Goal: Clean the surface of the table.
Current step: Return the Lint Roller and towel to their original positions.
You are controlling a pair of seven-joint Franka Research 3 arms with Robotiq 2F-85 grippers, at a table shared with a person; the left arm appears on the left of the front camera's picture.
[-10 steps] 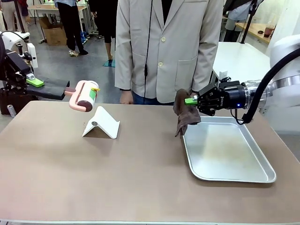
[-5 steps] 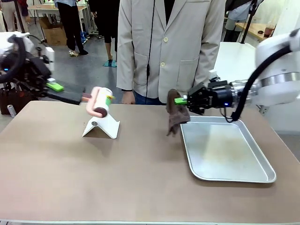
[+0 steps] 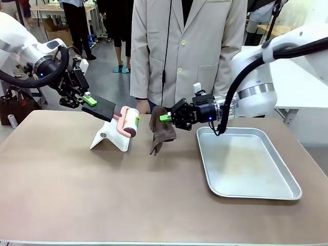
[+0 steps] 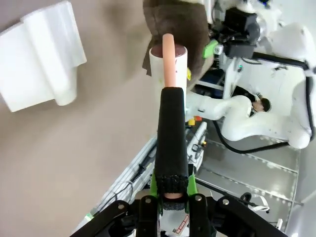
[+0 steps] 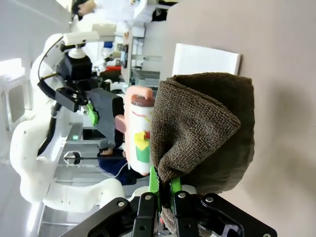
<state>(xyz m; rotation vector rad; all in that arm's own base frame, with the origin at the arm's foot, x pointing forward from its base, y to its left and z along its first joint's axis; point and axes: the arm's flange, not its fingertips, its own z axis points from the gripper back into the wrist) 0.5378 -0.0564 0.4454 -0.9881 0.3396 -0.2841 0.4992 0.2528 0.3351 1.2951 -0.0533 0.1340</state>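
Both jaws clamped: left gripper [image 3: 88, 98] on lint roller [image 3: 128, 122], right gripper [image 3: 165, 117] on cloth [image 3: 161, 132]; lower cloth flat onto counter [image 3: 102, 195] below, then wipe.

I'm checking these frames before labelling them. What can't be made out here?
- Front view: print on the white lint roller with pink frame is too small to read.
- Right wrist view: the right gripper fingertips are buried in the brown microfibre cloth.
- Left wrist view: the white folded stand is cut by the picture's left edge.

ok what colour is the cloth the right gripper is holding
Dark brown cloth, clearest in the right wrist view.
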